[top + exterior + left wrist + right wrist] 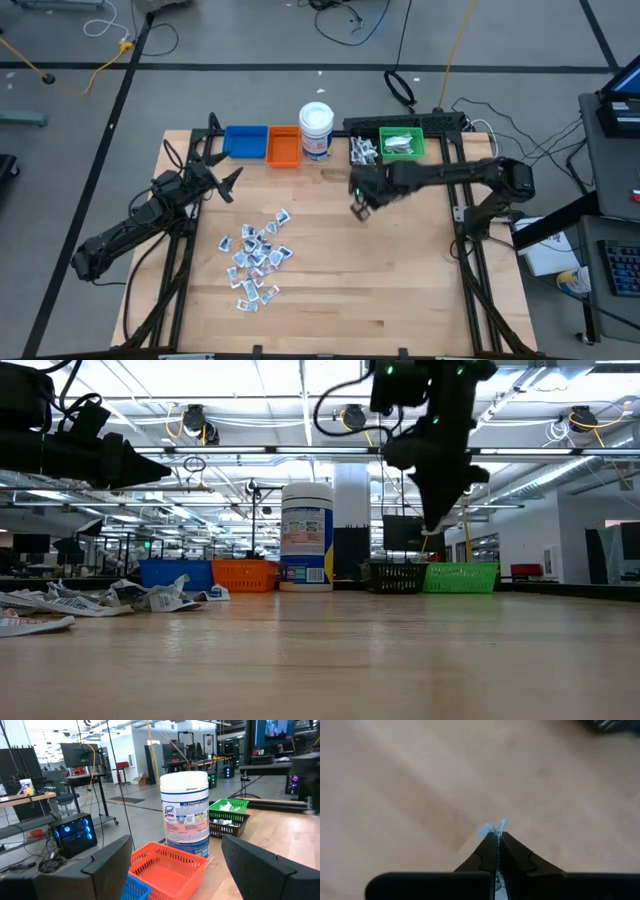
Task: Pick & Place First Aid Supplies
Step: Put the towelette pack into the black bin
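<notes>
A pile of small white, silvery and light-blue packets (255,255) lies loose on the wooden table's left half and also shows in the low view (150,597). My right gripper (360,210) hangs above the bare table middle, well clear of the wood (432,525). It points steeply down, shut on one packet (495,827). My left gripper (230,180) waits at the table's left, level and open (176,840), aimed toward the bins. My right gripper pinches one thin packet between its two fingers (512,850). Only a small light-blue and white edge (496,826) sticks out past the fingertips. The fingers come from above, slanting down. The packet is lifted clear of the table.
Along the far edge stand a blue bin (245,141), an orange bin (283,146), a white jar with a blue label (316,130), a black bin (362,150) with silvery packets and a green bin (402,145) with white ones. Bare wood lies at near right (400,290).
</notes>
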Controlling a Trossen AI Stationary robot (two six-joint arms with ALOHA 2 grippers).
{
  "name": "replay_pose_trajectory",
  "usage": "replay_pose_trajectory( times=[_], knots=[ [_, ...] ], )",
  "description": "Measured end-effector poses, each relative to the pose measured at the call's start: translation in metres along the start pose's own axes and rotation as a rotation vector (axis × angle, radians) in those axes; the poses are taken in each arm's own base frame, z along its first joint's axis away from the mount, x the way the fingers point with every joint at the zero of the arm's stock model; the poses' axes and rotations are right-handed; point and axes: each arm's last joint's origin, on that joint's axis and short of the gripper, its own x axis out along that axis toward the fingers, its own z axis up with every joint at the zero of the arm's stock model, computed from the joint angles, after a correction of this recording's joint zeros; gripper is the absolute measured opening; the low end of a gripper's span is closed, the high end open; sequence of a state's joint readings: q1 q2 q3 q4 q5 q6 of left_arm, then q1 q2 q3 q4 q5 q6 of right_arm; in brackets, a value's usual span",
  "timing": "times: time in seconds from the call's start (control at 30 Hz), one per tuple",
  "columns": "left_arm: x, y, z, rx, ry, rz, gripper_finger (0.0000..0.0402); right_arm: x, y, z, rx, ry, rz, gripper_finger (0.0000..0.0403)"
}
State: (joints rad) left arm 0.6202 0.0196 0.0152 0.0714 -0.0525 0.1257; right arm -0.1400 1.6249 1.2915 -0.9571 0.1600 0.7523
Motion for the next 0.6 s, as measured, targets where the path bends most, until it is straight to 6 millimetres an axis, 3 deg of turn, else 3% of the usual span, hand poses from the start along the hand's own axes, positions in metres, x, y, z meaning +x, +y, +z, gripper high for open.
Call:
replay_pose_trajectory(
  times=[0.33,0.6],
  knots=[
    [0.0,0.0,0.0,0.0,0.0,0.0,0.031,0.02,-0.074,0.07,0.221,-0.125,-0.005,0.0004],
    [0.0,0.0,0.0,0.0,0.0,0.0,0.031,0.042,-0.113,0.117,0.319,-0.219,-0.016,0.0004]
  ],
)
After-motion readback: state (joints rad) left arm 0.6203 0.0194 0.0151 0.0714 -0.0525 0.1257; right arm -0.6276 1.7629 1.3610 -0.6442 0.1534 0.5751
